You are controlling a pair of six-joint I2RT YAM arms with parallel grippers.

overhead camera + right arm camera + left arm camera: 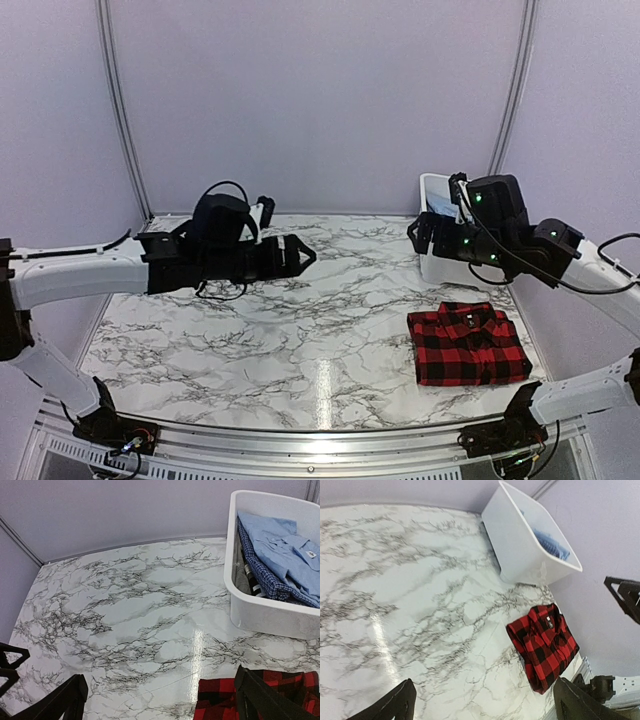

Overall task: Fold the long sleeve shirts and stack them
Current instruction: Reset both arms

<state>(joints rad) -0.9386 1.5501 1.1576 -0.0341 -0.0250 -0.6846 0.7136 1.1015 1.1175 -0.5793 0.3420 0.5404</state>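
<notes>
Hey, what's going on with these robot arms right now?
Both arms are up over the marble table with nothing in hand: the left gripper and the right gripper are open. One red-and-black flannel shirt lies folded on the table near the right arm. Behind it, the white tub holds more clothes, a light blue shirt on top and a dark blue checked garment beside it.
</notes>
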